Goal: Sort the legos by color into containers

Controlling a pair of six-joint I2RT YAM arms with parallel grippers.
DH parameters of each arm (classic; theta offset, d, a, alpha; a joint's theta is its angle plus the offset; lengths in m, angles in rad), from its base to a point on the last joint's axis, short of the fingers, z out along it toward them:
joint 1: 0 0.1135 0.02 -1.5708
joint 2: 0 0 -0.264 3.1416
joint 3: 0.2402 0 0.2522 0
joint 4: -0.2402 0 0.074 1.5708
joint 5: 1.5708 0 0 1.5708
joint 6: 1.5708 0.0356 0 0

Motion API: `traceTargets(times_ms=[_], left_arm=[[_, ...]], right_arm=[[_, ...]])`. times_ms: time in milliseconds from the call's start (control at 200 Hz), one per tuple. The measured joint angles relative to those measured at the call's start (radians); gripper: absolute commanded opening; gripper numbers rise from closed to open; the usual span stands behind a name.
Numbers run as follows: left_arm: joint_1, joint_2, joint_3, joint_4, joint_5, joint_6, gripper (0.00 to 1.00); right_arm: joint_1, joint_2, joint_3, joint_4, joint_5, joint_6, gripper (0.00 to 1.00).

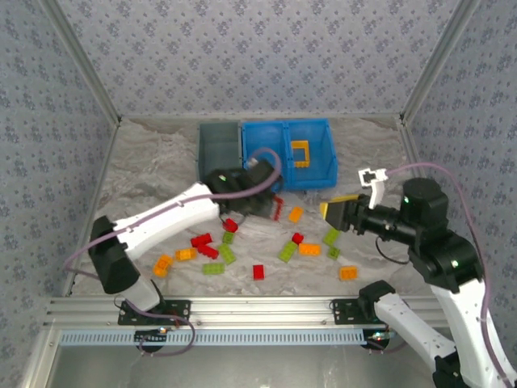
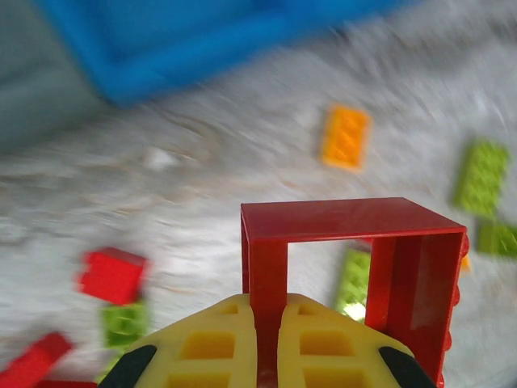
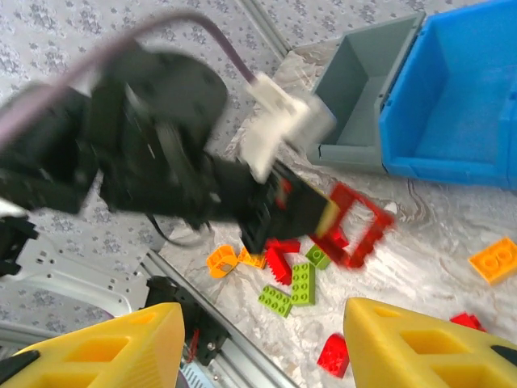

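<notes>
Surface: pale marbled tabletop (image 1: 161, 170), boxed in by grey-blue floral-print walls (image 1: 258, 48), with an aluminium rail (image 1: 258, 307) along the near edge.

Bins sit at the far side. Grey bin (image 1: 218, 145) is on the left, touching the blue double bin (image 1: 258, 133). A yellow frame piece (image 1: 300, 152) lies in the right blue compartment.

Loose bricks (image 1: 287, 251) in red, orange and lime green are scattered mid-table between the two arms.

Held piece is the red frame piece (image 2: 347, 242). It's an open square with thin walls, glossy, and you can see straight through it to the table.

Left gripper (image 2: 266, 315) has its yellow fingers (image 2: 218, 343) pressed together, pinching one side wall of the frame. The rest of the frame sticks out past the fingertips. From the top view, the frame (image 1: 277, 208) sits just on the near side of the bins, roughly below the left blue compartment. It's clear of the table.

Right gripper (image 3: 262, 339) has its fingers (image 3: 105, 352) spread with nothing between them. It sits right of the brick scatter, pointing toward the left gripper, well apart from the frame.
</notes>
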Motion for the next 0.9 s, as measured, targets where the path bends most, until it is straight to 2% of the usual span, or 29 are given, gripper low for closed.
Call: traceTargets(times_ms=[95, 205, 405, 510, 635, 899], left_arm=[[0.163, -0.014, 0.017, -0.012, -0.002, 0.018, 0.0], [0.333, 0.02, 0.052, -0.009, 0.006, 0.049, 0.0], [0.528, 0.243, 0.244, 0.027, 0.029, 0.081, 0.0], [0.578, 0.381, 0.356, 0.035, 0.051, 0.087, 0.0], [0.6, 0.517, 0.48, 0.028, 0.064, 0.09, 0.0], [0.599, 0.699, 0.676, 0.0, 0.094, 0.114, 0.0]], right_arm=[[0.081, 0.113, -0.008, 0.071, 0.048, -0.03, 0.56], [0.229, 0.273, 0.011, 0.16, 0.18, -0.069, 0.57], [0.437, 0.49, 0.053, 0.326, 0.504, -0.111, 0.59], [0.497, 0.588, 0.099, 0.396, 0.662, -0.119, 0.59], [0.532, 0.681, 0.153, 0.452, 0.796, -0.123, 0.59], [0.551, 0.728, 0.18, 0.484, 0.896, -0.106, 0.59]])
